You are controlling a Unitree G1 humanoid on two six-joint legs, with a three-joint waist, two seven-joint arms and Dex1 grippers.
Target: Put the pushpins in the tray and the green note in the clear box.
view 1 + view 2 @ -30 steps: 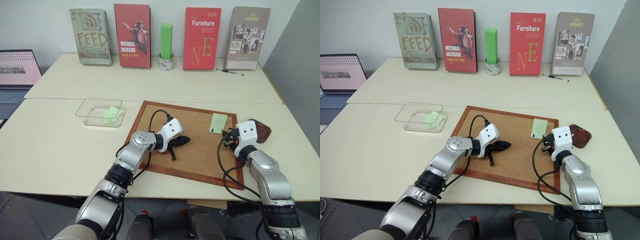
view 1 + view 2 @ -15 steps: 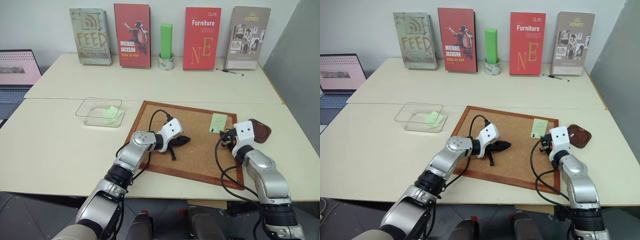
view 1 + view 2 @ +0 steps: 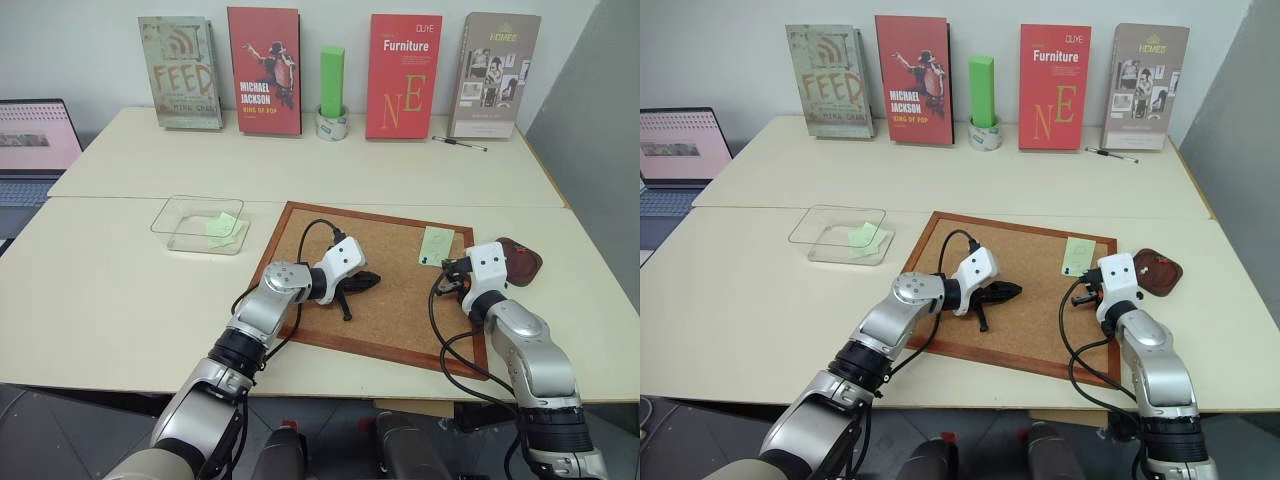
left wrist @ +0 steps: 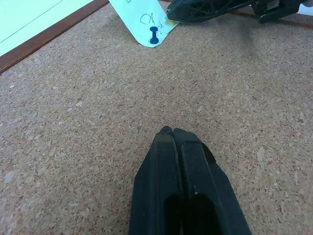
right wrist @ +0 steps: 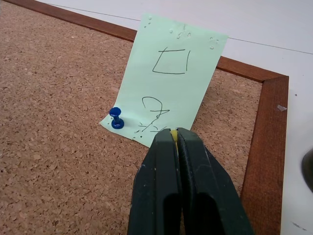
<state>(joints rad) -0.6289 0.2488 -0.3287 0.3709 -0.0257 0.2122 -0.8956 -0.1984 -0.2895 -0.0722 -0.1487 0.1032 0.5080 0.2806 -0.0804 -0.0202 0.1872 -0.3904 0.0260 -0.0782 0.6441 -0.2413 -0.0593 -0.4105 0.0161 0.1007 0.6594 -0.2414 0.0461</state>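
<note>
On the wood-framed corkboard [image 3: 390, 300], near its far right corner, lies a pale green note [image 5: 171, 83] with dark pen marks. A blue pushpin [image 5: 116, 119] stands upright in one near corner of that note, pinning it to the cork.

The right gripper [image 5: 172, 131] sits at the note's near edge, just beside the blue pushpin. Its two black fingers are clenched together, and a thin sliver of yellow shows between the tips. What the yellow thing is cannot be told.

The left gripper [image 4: 171, 131] rests low over the middle of the corkboard, well apart from the note. Its fingers are pressed tight together with nothing between them.

Just off the corkboard's right edge, beside the far corner, is the small reddish-brown tray [image 3: 1160, 270], partly hidden behind the right gripper's white housing.

Off the corkboard's far left corner stands the clear box [image 3: 175, 215]. A second green note [image 3: 222, 226] lies inside it, toward the side nearest the corkboard.
</note>
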